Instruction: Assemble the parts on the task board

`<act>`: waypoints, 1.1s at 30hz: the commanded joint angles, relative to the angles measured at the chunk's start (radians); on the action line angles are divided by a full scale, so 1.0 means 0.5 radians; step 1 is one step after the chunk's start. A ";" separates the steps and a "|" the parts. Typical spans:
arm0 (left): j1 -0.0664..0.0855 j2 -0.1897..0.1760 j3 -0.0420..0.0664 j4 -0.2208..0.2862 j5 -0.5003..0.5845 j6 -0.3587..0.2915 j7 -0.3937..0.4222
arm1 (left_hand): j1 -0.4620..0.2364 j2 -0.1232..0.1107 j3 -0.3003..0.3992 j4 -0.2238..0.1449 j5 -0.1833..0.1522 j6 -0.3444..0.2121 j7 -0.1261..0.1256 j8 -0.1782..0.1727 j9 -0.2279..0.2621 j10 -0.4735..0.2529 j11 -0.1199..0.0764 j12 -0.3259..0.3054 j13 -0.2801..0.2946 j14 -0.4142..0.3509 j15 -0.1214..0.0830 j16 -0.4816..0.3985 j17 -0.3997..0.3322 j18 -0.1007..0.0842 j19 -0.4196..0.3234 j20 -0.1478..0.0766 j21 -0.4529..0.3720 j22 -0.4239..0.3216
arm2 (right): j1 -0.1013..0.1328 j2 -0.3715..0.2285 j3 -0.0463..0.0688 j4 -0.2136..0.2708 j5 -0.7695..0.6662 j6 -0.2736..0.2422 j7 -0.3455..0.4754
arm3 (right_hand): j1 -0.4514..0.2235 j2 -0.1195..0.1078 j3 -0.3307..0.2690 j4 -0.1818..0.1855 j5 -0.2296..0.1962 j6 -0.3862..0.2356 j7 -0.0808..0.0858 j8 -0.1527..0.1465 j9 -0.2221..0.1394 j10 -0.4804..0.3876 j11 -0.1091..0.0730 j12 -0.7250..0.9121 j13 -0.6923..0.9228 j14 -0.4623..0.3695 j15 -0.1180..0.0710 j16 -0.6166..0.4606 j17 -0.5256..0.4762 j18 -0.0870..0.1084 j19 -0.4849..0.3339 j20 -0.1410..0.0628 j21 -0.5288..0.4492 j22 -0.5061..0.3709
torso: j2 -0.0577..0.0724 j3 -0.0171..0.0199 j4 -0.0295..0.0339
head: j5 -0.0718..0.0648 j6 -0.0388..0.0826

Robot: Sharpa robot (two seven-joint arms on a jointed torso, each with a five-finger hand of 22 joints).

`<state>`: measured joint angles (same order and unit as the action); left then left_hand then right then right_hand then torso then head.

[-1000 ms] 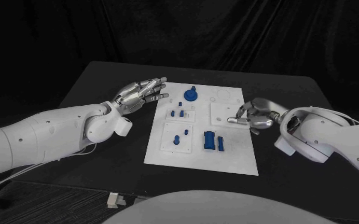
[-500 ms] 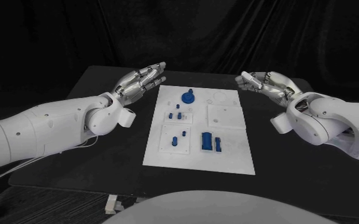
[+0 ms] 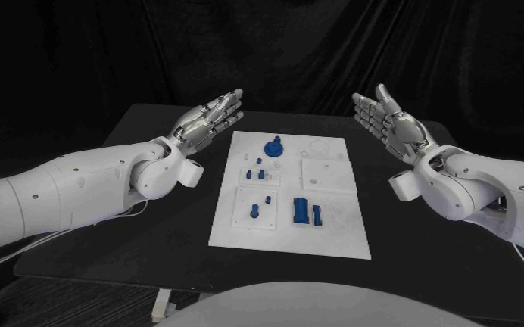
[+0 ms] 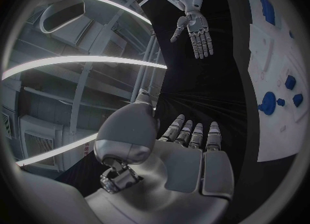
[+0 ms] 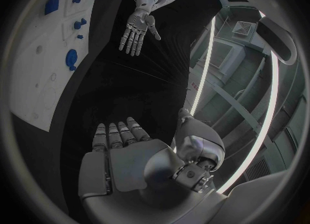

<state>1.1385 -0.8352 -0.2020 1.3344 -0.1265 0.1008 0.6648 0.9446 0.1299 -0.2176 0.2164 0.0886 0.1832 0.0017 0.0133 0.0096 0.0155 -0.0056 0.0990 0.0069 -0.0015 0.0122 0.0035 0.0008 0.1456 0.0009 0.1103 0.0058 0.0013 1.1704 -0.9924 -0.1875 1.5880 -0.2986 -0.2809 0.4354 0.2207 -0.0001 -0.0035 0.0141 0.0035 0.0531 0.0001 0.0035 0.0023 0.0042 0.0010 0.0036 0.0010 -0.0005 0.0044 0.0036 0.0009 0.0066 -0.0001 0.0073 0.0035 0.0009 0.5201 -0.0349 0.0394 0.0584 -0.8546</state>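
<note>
**Inspector:** Since the earliest frame, your right hand (image 3: pixel 391 124) has left the task board (image 3: pixel 293 191). It was down at the board's right-hand panel, fingers curled in; now it is raised, well apart from the plate, off its right edge. Your left hand (image 3: pixel 207 120) has risen a little and remains off the left edge.

**Operator:** State of the fingers?

**Inspector:** Both hands are empty. You have the fingers straight and slightly spread, pointing away from the robot, palms turned toward each other. The left wrist view confirms it: the fingers (image 4: pixel 194 135) lie extended with nothing between them. The right wrist view shows the same.

**Operator:** And the parts?

**Inspector:** All on the board, between your two sets of fingertips and nearer the robot than them. A round blue part (image 3: pixel 276 144) stands at the far end, small blue pieces (image 3: pixel 257 171) mid-board, a small blue peg (image 3: pixel 254 210) and a larger blue block (image 3: pixel 300 210) at the near end. Neither hand touches any.
</note>
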 commanded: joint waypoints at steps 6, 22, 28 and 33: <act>-0.037 0.027 0.080 0.101 0.060 -0.395 -0.057 | -0.821 -0.113 0.189 -0.188 -0.177 -0.159 -0.003 -0.027 -0.019 -0.031 0.011 -0.198 -0.014 0.003 -0.024 -0.007 -0.002 -0.108 -0.002 -0.221 -0.012 -0.003 | -0.092 0.157 0.135 -0.012 0.241 -0.409 0.061 | -0.441 0.000 0.007 -0.028 -0.007 -0.106 0.000 -0.007 -0.005 -0.008 -0.002 -0.007 -0.002 0.001 -0.009 -0.007 -0.002 -0.013 0.000 -0.015 -0.007 -0.002 | 0.018 0.0256 -0.029 | -0.041 0.178; -0.146 0.092 0.332 0.389 0.210 -1.443 -0.238 | -1.340 -0.260 0.435 -0.433 -0.177 -0.366 -0.003 -0.027 -0.019 -0.031 0.011 -0.198 -0.014 0.003 -0.024 -0.007 -0.002 -0.291 -0.002 -0.221 -0.012 -0.003 | -0.241 0.425 0.375 -0.036 0.597 -0.978 0.169 | -0.441 0.000 0.007 -0.028 -0.007 -0.106 0.000 -0.007 -0.005 -0.008 -0.002 -0.007 -0.002 0.001 -0.009 -0.007 -0.002 -0.013 0.000 -0.015 -0.007 -0.002 | 0.048 0.0695 -0.079 | -0.116 0.507; -0.170 0.106 0.389 0.454 0.244 -1.679 -0.279 | -1.463 -0.260 0.435 -0.433 -0.177 -0.366 -0.003 -0.027 -0.019 -0.031 0.011 -0.198 -0.014 0.003 -0.024 -0.007 -0.002 -0.291 -0.002 -0.221 -0.012 -0.003 | -0.241 0.425 0.375 -0.036 0.597 -0.978 0.169 | -0.441 0.000 0.007 -0.028 -0.007 -0.106 0.000 -0.007 -0.005 -0.008 -0.002 -0.007 -0.002 0.001 -0.009 -0.007 -0.002 -0.013 0.000 -0.015 -0.007 -0.002 | 0.048 0.0698 -0.079 | -0.117 0.509; -0.177 0.110 0.404 0.471 0.253 -1.741 -0.289 | -1.544 -0.260 0.435 -0.433 -0.177 -0.366 -0.003 -0.027 -0.019 -0.031 0.011 -0.198 -0.014 0.003 -0.024 -0.007 -0.002 -0.291 -0.002 -0.221 -0.012 -0.003 | -0.241 0.425 0.375 -0.036 0.597 -0.978 0.169 | -0.441 0.000 0.007 -0.028 -0.007 -0.106 0.000 -0.007 -0.005 -0.008 -0.002 -0.007 -0.002 0.001 -0.009 -0.007 -0.002 -0.013 0.000 -0.015 -0.007 -0.002 | 0.048 0.0698 -0.079 | -0.117 0.509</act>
<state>1.0512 -0.7819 -0.0018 1.5659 -0.0215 -0.6882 0.5298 0.2337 0.0014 -0.0131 0.0120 0.0071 0.0143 0.0000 0.0048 0.0017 0.0085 0.0015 0.0058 0.0013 -0.0014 0.0052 0.0036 0.0016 0.0130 -0.0030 0.0072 0.0058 0.0016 1.0520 -0.7797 -0.0013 1.5698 -0.0099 -0.7426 0.5064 0.0063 -0.0012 0.0003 0.0026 0.0035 0.0037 -0.0004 0.0035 0.0012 0.0046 0.0013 0.0037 0.0011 -0.0005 0.0044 0.0036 0.0011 0.0072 0.0003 0.0052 0.0036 0.0012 0.5441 -0.0003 0.0003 -0.0002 -0.6000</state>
